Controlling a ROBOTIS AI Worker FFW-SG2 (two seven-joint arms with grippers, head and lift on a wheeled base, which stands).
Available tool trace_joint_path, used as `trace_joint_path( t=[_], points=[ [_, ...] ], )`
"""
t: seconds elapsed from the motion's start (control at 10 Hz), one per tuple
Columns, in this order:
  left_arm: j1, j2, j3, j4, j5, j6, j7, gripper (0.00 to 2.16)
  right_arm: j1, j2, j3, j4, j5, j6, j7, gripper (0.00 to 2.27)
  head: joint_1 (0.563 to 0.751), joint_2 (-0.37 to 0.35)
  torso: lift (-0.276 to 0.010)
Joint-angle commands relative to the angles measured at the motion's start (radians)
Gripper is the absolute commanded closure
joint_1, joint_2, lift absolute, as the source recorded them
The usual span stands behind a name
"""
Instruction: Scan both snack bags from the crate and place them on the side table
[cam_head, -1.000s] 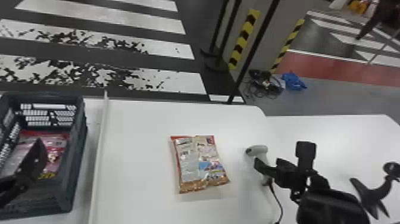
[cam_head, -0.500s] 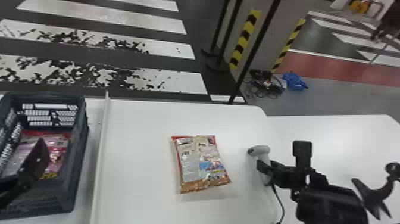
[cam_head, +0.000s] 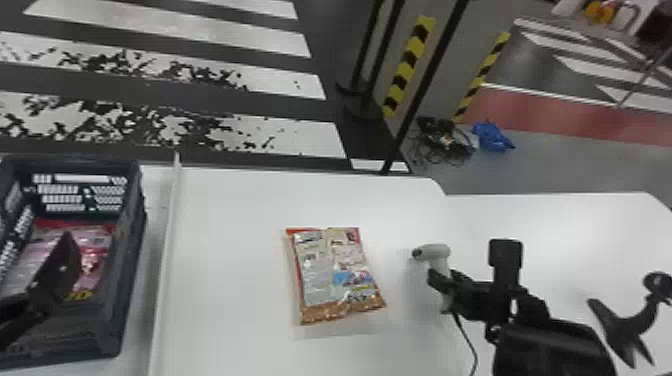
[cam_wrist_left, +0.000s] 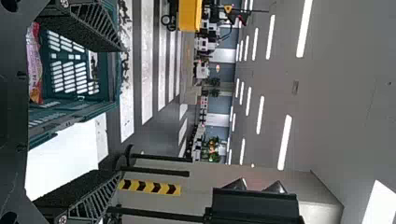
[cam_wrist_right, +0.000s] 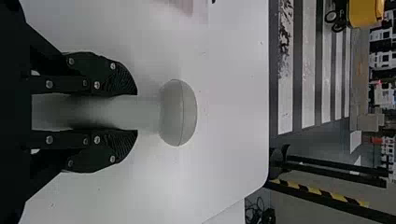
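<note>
Prob. at scan step w/ 1st snack bag (cam_head: 335, 275) flat on worktop (cam_head: 235, 210), abt midway btwn L & R edges, well in from far edge; pinching scanner (cam_wrist_right: 180, 112) by handle in R gripper (cam_wrist_right: 136, 112), toward worktop's R edge; L gripper (cam_wrist_left: 114, 111) spread & empty over crate (cam_head: 75, 159), w/ 2nd bag (cam_head: 97, 245) inside; can't tell if scanned; next, prob. aim scanner at 1st snack bag, then shift to side table (cam_head: 590, 220).
</note>
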Motion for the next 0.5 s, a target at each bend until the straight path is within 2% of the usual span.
trace_joint_path(
  t=[0.0,0.4],
  points=[
    [-0.001,0.000,-0.001,0.000,-0.002,0.003,0.001,0.06,0.055,0.010,0.039,-0.130,-0.012,0.037,0.003,2.24,0.695,-0.327,-0.098],
    [-0.005,0.000,-0.001,0.001,-0.002,0.006,0.002,0.06,0.216,0.010,0.211,-0.423,-0.093,0.206,-0.001,2.24,0.695,-0.266,-0.098]
  ],
)
